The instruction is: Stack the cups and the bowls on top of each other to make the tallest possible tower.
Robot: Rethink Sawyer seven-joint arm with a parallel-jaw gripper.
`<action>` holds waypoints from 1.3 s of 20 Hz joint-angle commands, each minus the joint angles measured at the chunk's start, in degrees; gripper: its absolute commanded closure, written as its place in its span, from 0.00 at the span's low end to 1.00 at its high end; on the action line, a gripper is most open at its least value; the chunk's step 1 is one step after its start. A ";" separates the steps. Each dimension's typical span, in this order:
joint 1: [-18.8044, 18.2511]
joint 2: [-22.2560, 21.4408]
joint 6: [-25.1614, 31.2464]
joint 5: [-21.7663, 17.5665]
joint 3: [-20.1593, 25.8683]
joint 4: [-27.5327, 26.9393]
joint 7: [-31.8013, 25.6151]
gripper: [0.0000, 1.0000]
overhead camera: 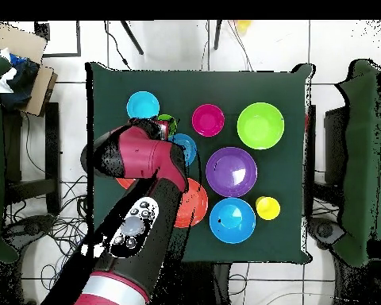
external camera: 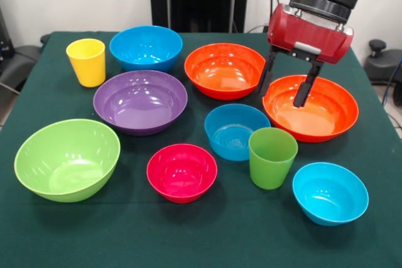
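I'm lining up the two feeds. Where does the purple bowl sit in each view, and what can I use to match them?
Front view: the purple bowl lies left of centre, between the yellow cup behind it and the lime green bowl in front.
Overhead view: the purple bowl lies right of centre, below the lime green bowl and above the yellow cup.
Shared landmark: the yellow cup, beside the purple bowl in both views.
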 commanded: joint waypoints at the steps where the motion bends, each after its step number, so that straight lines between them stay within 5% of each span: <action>1: -1.10 3.34 10.03 1.51 2.87 -6.62 8.70 0.00; 26: -0.98 4.11 10.54 2.83 2.24 -7.12 10.19 0.00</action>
